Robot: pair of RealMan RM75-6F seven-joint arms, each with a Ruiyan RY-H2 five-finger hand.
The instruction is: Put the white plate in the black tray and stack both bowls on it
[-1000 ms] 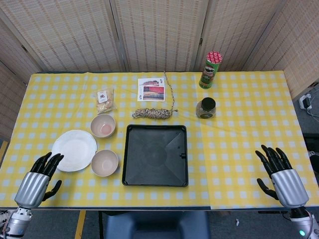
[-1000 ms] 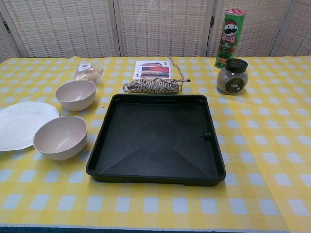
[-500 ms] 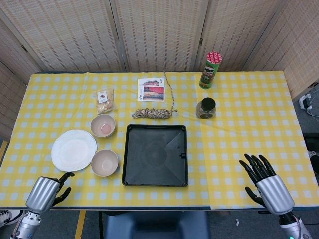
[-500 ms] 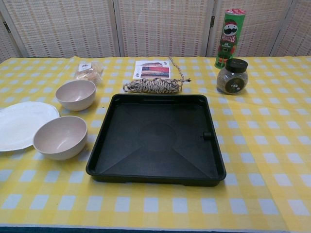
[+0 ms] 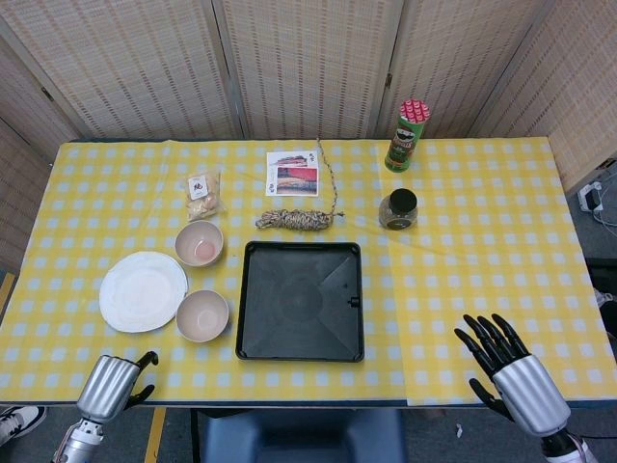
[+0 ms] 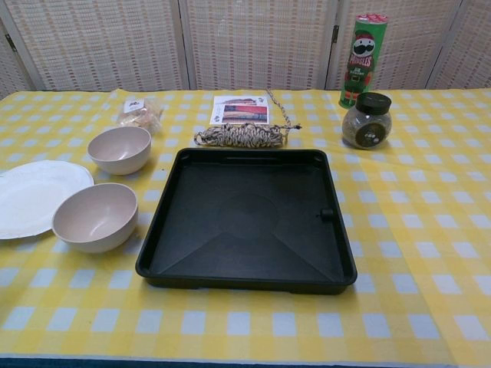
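Silver hands only in head view: right hand [image 5: 509,367] spread, left hand [image 5: 111,384] grip unclear.

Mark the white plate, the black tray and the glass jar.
white plate [image 5: 143,290], head view, plate centre
black tray [image 6: 247,218], chest view, bare tray floor
glass jar [image 6: 367,126], chest view, jar body

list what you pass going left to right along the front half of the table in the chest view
plate → near bowl → black tray
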